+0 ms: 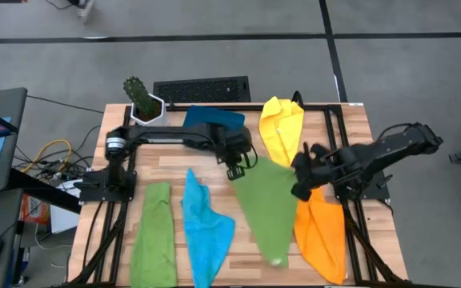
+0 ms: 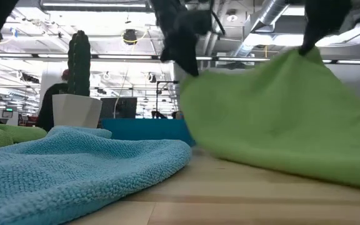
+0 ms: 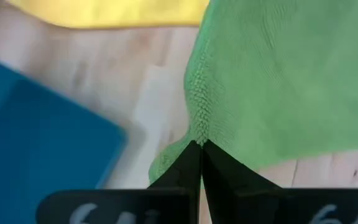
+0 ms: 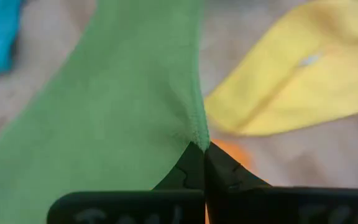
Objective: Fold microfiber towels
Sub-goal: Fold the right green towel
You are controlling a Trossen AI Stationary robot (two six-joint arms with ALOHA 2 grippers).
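the wooden surface point(image 1: 214, 168) carries a green microfiber towel point(image 1: 266, 210) at its middle, lifted by two corners. the left end effector point(image 1: 237, 170) pinches one corner, the right end effector point(image 1: 301, 189) the other, between the sky-blue towel point(image 1: 205, 228) and orange towel point(image 1: 322, 236).

I see two green towels point(image 1: 266, 210) point(image 1: 154, 236), sky-blue point(image 1: 205, 228), yellow point(image 1: 281, 128) and orange point(image 1: 323, 232) ones, beside a teal tray point(image 1: 214, 119).

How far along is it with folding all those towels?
Nothing looks folded yet. In hand: both arms hold the middle green towel lifted by two corners, left gripper and right gripper each shut on an edge. Left: the other green towel, blue towel, yellow towel and orange towel lie rumpled.
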